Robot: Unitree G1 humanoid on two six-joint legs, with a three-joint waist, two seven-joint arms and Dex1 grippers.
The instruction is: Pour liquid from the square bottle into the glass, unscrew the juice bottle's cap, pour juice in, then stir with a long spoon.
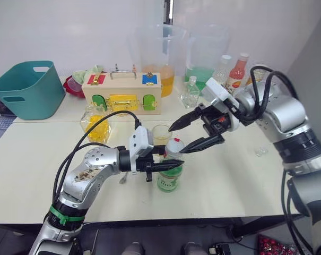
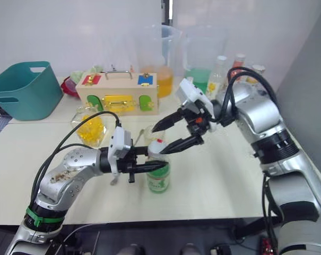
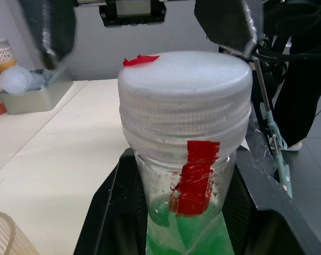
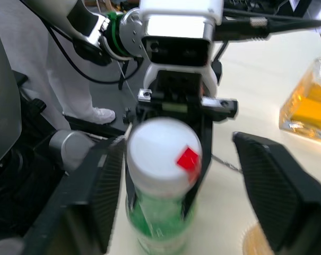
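Note:
The juice bottle point(image 1: 170, 179) stands upright on the table near its middle, with pale green juice point(image 3: 189, 234) inside. My left gripper point(image 1: 168, 158) is shut on its upper body, just under the cap. The white cap point(image 1: 174, 145) carries a strip of red tape. My right gripper point(image 1: 179, 139) is open, with one finger on each side of the cap point(image 4: 163, 151) and a gap on both sides. Just behind the bottle stands the glass point(image 1: 161, 134). The square bottle point(image 1: 95, 125) with yellow liquid stands further left. A thin metal piece, perhaps the long spoon point(image 1: 123, 178), lies under my left forearm.
At the back stand a wooden latch box point(image 1: 122, 93), a teal basket point(image 1: 27, 89), two tall pitchers point(image 1: 161, 58), a small clear square bottle point(image 1: 191, 93) and other bottles point(image 1: 237, 71). The table's front edge runs close below my left arm.

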